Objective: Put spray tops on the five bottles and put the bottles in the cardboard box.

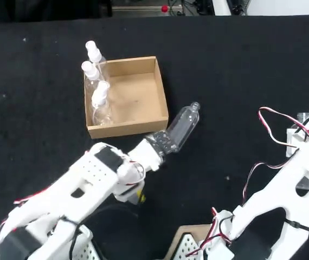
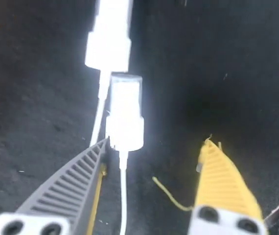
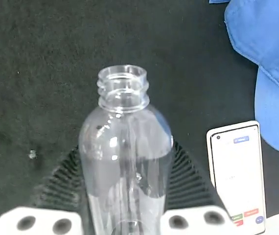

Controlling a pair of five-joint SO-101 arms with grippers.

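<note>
— Where's the bottle?
— My right gripper [image 1: 162,143] is clenched on the uncapped bottle [image 1: 184,124], at the far right edge of the high view, well away from the cardboard box [image 1: 162,97].
— Your left?
— My left gripper [image 2: 156,142] is spread wide over the table [image 2: 237,73]. A spray top [image 2: 125,115] sits beside my grey finger [image 2: 76,186].

We find the matte black table cloth [image 1: 241,70] lit brightly and evenly from above, so it swallows nearly all shadow around the shallow brown cardboard box [image 1: 138,97]. Just beside that box, a clear plastic bottle [image 1: 182,125] catches small white highlights along its shoulder. In the left wrist view the two white plastic spray tops [image 2: 124,115] glare to blank white, their detail washed out.
</note>
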